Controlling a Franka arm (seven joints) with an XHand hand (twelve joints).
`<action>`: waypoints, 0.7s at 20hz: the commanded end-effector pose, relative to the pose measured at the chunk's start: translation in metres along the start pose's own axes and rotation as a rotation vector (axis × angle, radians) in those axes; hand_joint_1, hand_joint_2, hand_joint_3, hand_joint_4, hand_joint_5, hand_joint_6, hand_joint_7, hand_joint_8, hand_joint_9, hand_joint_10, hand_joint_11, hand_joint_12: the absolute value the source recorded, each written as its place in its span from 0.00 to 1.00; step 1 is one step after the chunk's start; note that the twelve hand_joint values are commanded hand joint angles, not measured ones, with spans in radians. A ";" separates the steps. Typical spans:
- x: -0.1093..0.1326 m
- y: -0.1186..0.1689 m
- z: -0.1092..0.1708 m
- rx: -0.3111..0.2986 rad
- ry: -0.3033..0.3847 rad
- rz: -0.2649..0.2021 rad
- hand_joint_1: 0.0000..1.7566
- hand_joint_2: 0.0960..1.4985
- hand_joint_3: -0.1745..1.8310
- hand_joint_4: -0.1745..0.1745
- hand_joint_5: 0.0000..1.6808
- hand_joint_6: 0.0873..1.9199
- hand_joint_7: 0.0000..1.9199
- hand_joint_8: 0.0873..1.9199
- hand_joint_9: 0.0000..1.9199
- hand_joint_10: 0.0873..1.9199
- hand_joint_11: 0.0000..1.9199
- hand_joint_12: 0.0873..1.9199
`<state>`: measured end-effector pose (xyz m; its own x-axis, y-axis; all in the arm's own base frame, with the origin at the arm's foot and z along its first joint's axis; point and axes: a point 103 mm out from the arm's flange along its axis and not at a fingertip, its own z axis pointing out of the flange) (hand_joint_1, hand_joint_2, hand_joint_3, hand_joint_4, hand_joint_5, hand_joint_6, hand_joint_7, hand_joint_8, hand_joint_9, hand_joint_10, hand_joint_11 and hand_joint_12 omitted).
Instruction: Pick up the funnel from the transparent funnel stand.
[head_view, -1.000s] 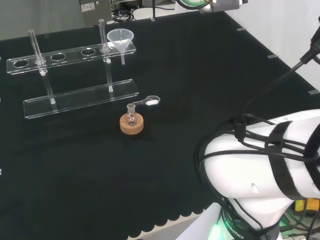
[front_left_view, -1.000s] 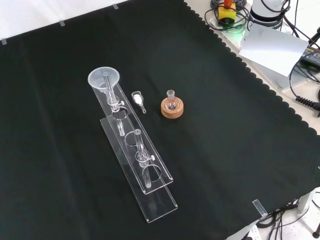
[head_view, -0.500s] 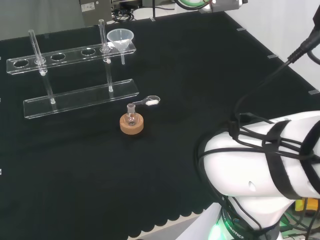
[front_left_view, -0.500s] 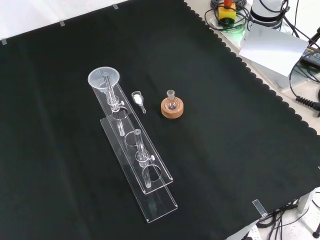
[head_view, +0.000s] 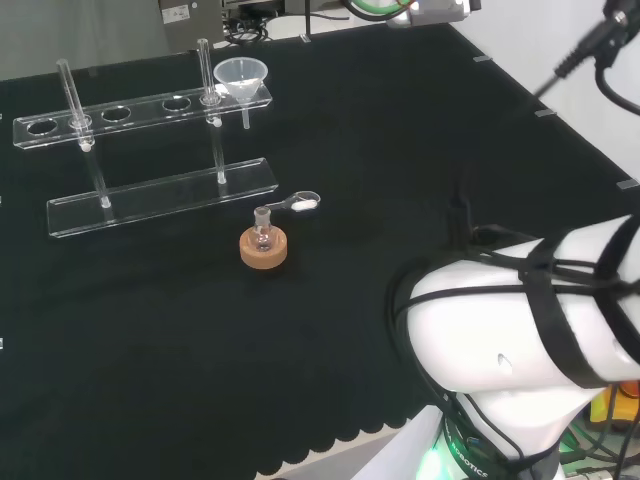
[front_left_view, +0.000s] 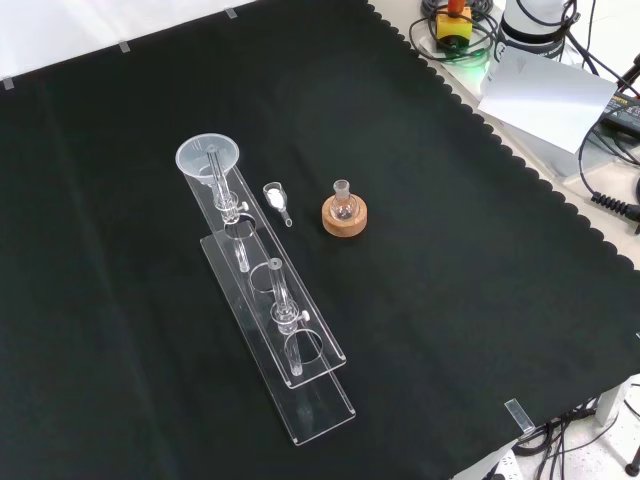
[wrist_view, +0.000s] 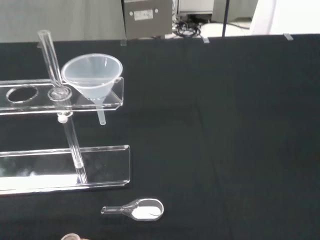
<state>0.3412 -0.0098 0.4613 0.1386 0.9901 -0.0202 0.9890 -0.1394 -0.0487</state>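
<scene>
The small clear plastic funnel (head_view: 241, 78) sits untouched in the right end hole of the transparent two-tier funnel stand (head_view: 150, 105) in the head view, so the approach is in hand; I cannot tell the hand's state, and next it must reach in and close round the funnel's cone.

The robot arm (head_view: 520, 340) is big, white and round, with a smooth shiny skin. Black cables (head_view: 560, 300) run over it in a bunch, and black straps hold them down. A small dark dot sits on its white side, and a green light (head_view: 432, 466) glows near its base.
</scene>
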 end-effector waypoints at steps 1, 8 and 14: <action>-0.007 0.071 0.028 0.055 0.008 0.016 0.00 0.77 0.28 0.52 0.13 0.00 0.00 0.16 0.08 0.30 0.02 0.71; 0.015 0.136 0.055 0.097 -0.014 -0.060 0.00 0.77 0.27 0.50 0.12 0.00 0.00 0.16 0.08 0.30 0.02 0.71; 0.030 0.168 0.076 0.129 -0.048 -0.116 0.00 0.75 0.26 0.48 0.11 0.00 0.00 0.16 0.08 0.30 0.01 0.72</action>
<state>0.4552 -0.0162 0.3971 0.0980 0.9946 -0.0340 0.9786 -0.1025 -0.1786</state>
